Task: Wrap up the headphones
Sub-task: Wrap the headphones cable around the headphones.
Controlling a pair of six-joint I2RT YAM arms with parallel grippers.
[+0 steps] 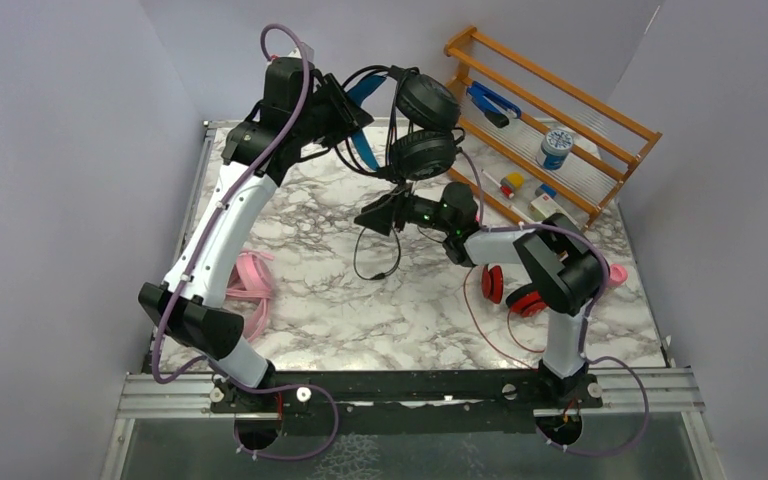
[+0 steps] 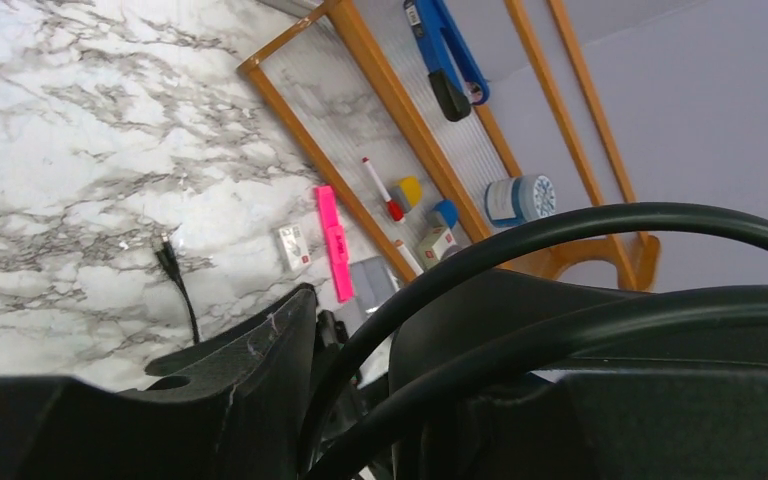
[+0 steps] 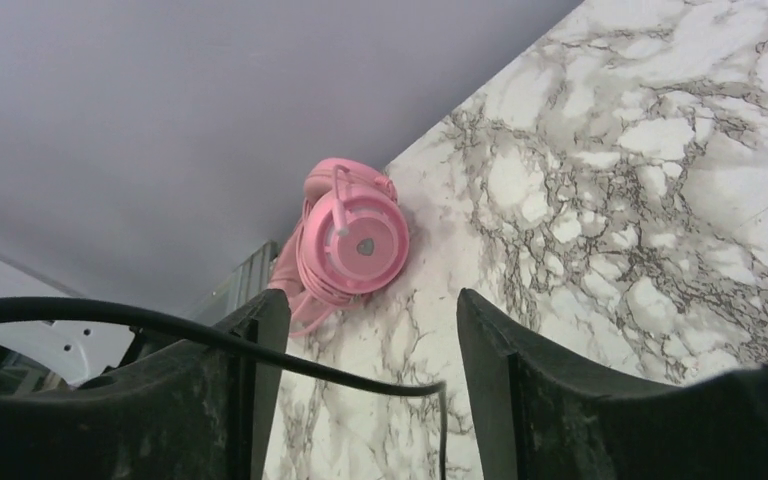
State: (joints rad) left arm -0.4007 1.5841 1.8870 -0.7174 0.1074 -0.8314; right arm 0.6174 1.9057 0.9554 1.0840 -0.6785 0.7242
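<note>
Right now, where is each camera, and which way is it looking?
Top camera: above and behind, looking down at the marble table; left arm and right arm show.
Left wrist camera: on the left wrist, looking past its own fingers at the orange rack.
Right wrist camera: on the right wrist, looking between its own fingers at the pink headphones.
Shared: top view shows that rack and those headphones too.

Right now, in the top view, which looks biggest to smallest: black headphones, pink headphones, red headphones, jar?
1. Black headphones, though lifted nearer the camera.
2. Pink headphones and red headphones: both partly hidden, too unsure to rank.
3. Jar, smallest.
</note>
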